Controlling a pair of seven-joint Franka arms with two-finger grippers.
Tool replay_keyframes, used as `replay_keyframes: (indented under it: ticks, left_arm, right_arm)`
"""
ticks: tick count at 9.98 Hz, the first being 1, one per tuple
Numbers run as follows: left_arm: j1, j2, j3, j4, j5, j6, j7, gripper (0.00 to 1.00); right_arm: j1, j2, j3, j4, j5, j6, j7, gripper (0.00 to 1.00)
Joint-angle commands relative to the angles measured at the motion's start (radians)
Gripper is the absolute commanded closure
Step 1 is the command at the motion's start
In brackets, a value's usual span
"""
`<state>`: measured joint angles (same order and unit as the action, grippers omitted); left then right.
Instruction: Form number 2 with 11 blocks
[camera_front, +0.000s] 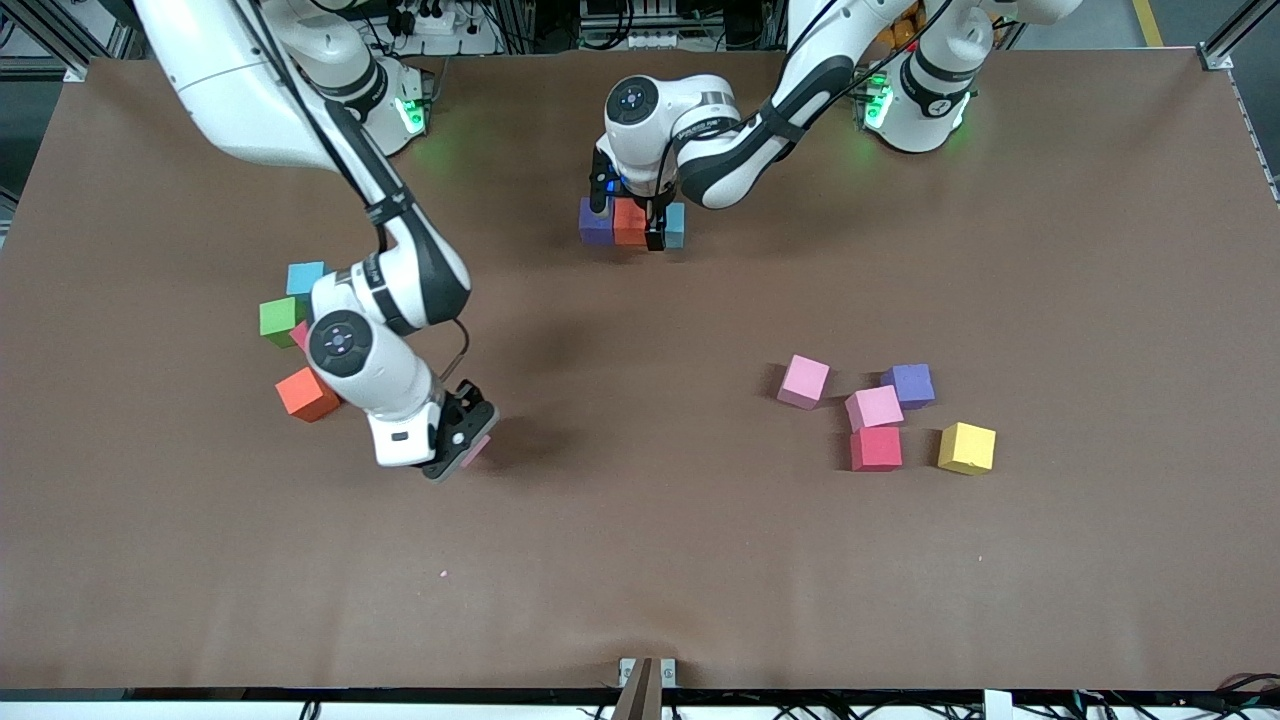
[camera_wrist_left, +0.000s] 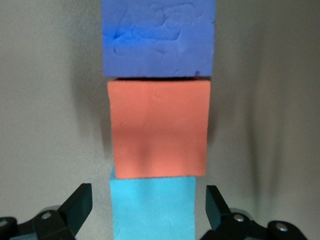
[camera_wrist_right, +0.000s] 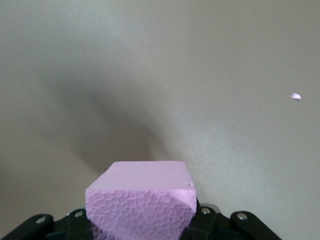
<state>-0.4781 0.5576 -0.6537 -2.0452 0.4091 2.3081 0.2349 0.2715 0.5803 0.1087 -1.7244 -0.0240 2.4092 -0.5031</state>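
Between the left gripper's (camera_wrist_left: 150, 210) spread fingers (camera_wrist_left: 77, 205) sits the light blue cube (camera_wrist_left: 152, 207), touching neither, released on the surface (camera_front: 640, 560). It ends a row with an orange cube (camera_wrist_left: 159, 127) and a purple cube (camera_wrist_left: 159, 37), each touching the next, near the arms' bases. Over the surface toward the right arm's end, the right gripper (camera_wrist_right: 142, 222) has its fingers clenched on a pink cube (camera_wrist_right: 141, 202), held in the air.

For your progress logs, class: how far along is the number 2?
Done: one row of three, purple cube, orange cube, light blue cube, the open left gripper around the last. In hand: right gripper holds a pink cube. Left: eight cubes, four rows.
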Motion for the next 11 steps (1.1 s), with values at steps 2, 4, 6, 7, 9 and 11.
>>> replay_keyframes:
  ticks: [2, 4, 6, 7, 9, 11]
  left_arm:
    - [0.022, -0.074, -0.024, 0.007, 0.016, -0.102, -0.02, 0.0]
    - [0.073, -0.109, -0.055, 0.007, 0.014, -0.133, -0.014, 0.0]
    - [0.145, -0.158, -0.087, 0.01, 0.001, -0.163, -0.008, 0.0]
    - [0.18, -0.189, -0.09, 0.014, -0.034, -0.171, -0.006, 0.0]
    - [0.267, -0.228, -0.089, 0.037, -0.056, -0.208, -0.005, 0.0]
    - [0.343, -0.225, -0.077, 0.141, -0.064, -0.324, -0.005, 0.0]
  right_arm:
    - [0.005, -0.033, 0.002, -0.032, 0.002, -0.005, 0.096, 0.5]
    - [0.055, -0.043, -0.001, -0.033, 0.002, -0.007, 0.228, 0.5]
    - [0.074, -0.056, -0.001, -0.05, 0.002, -0.005, 0.331, 0.5]
    - [0.092, -0.062, 0.0, -0.05, 0.002, -0.005, 0.384, 0.5]
    - [0.097, -0.086, 0.0, -0.07, 0.002, -0.007, 0.443, 0.5]
    - [0.097, -0.138, 0.0, -0.133, 0.034, -0.007, 0.516, 0.51]
